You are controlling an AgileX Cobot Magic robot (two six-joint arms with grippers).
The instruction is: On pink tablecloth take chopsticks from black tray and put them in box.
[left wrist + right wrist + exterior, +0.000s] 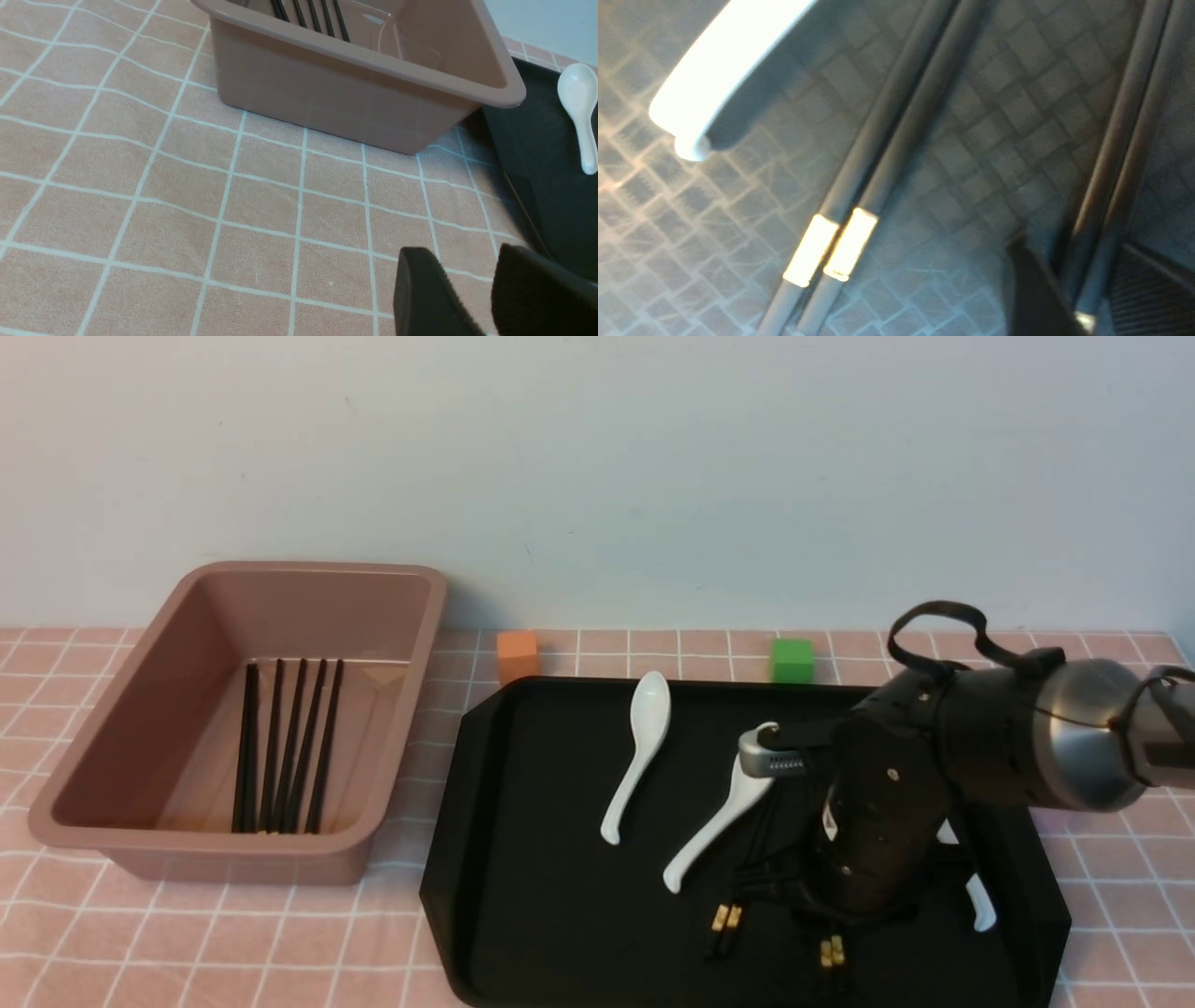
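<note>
The right gripper point(1073, 254) is straddling one pair of long thin black chopsticks point(1108, 177), its jaws standing close on either side. Whether they are already pressing cannot be told. For a clean pick, the jaws should be closing squarely across both sticks together, then lifting level so that neither is slipping out.

A second pair point(882, 149) is lying just beside a white ceramic spoon point(728, 70) on the large flat matte black tray point(541, 859).

The front view is showing what the right wrist view is not: more chopsticks point(285, 747) lying in the deep brownish-pink plastic box point(224, 845) on the pink gridded tablecloth point(392, 933). Only the left wrist view is showing the left gripper point(467, 254), slightly parted and holding nothing.
</note>
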